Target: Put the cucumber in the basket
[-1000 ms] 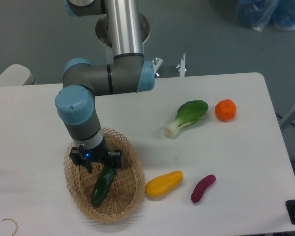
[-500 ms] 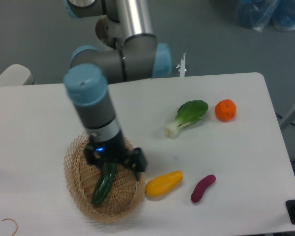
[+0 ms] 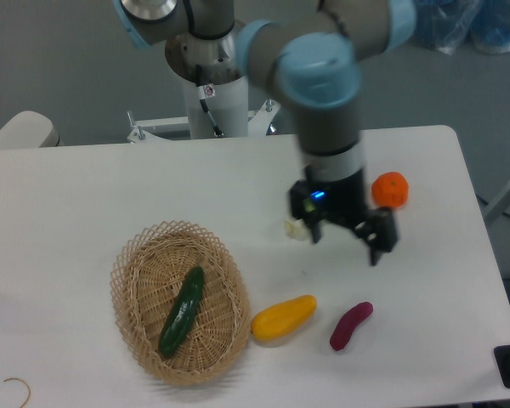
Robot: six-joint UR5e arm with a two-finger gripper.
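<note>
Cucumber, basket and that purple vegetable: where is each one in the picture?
cucumber (image 3: 181, 311), fixed camera, middle of its body.
basket (image 3: 123, 265), fixed camera, left rim.
purple vegetable (image 3: 350, 325), fixed camera, middle of its body.

One fixed camera looks steeply down across the white table (image 3: 85, 204) from its front.

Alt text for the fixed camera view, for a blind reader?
A cucumber lies inside a wicker basket on a white table. The open gripper hangs empty to the right, above the table near an orange.
</note>
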